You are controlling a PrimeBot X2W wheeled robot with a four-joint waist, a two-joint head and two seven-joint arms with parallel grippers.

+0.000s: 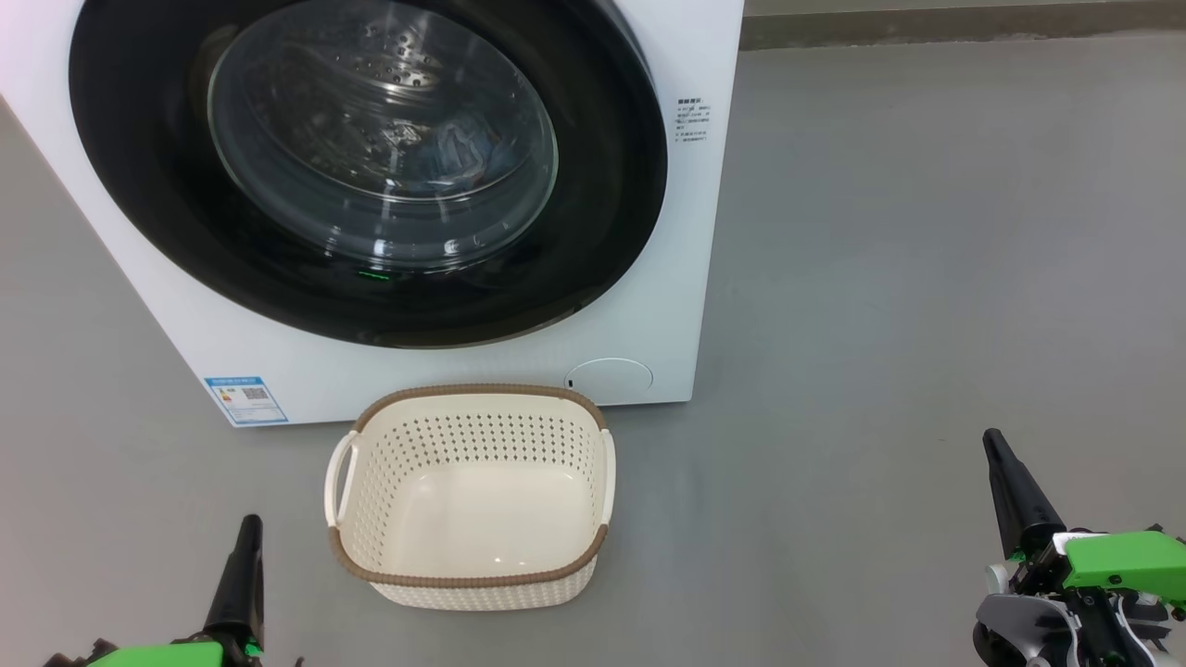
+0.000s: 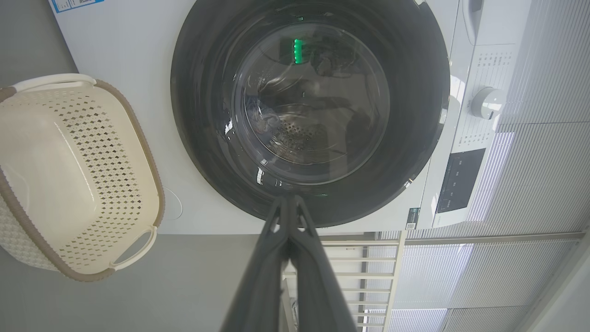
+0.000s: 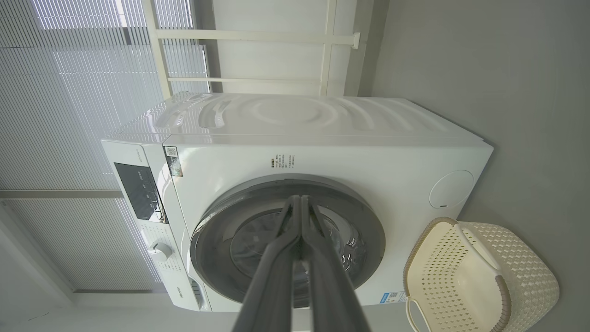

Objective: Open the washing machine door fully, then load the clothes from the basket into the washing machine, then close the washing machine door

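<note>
Cream perforated plastic basket (image 1: 473, 435) on floor (image 1: 880, 278), before white boxy washing machine (image 1: 686, 278); blue clothes (image 1: 454, 153) in drum (image 1: 371, 83) behind round black-rimmed door (image 1: 371, 306).

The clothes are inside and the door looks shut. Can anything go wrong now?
The door looks shut over the clothes, but whether it latched cannot be seen; it might swing open. The empty basket sits close before the machine, so rolling forward could knock it. The left gripper and right gripper, both shut, point forward and could poke the door.

Washing machine door (image 1: 611, 185) shut, clothes (image 1: 454, 153) behind its glass, cream basket (image 1: 477, 435) empty.
</note>
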